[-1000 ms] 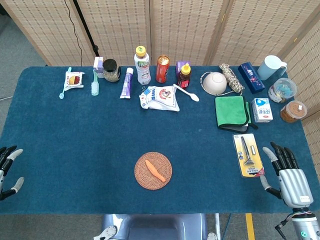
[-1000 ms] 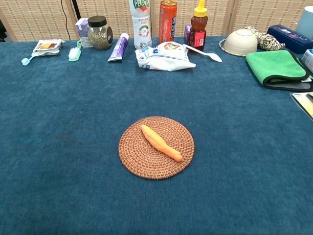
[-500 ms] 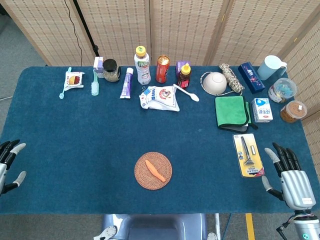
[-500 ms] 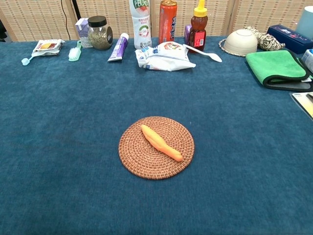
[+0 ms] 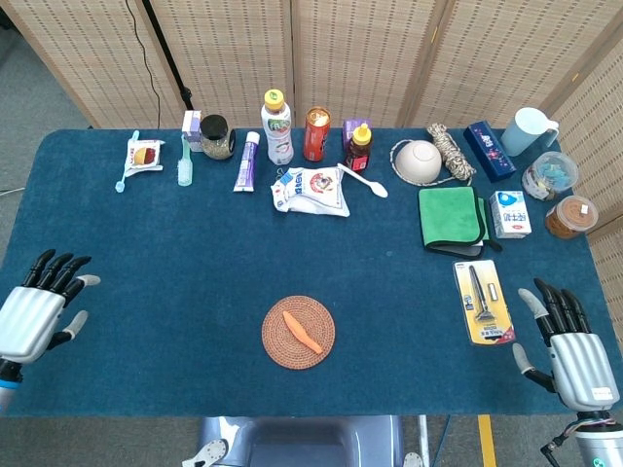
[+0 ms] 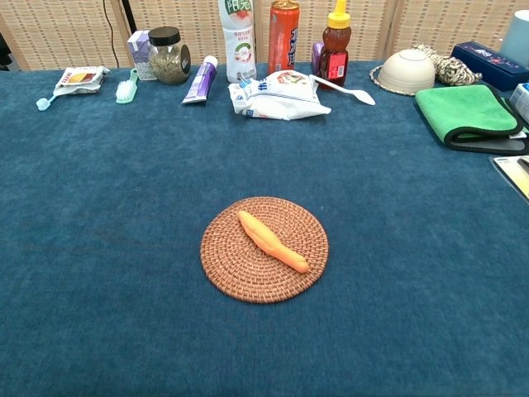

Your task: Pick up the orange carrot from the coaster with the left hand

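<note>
An orange carrot lies diagonally on a round woven coaster near the table's front middle. My left hand hovers at the table's left front edge, far left of the coaster, fingers apart and holding nothing. My right hand is at the front right corner, fingers spread and empty. Neither hand shows in the chest view.
A packaged razor lies just left of my right hand. Along the back stand bottles, a can, a jar, a white pouch, a bowl, a green cloth and small boxes.
My left hand has come in from the left edge onto the table, moving right and up in the head view. The right hand has stayed essentially in place. The carrot has not moved.
</note>
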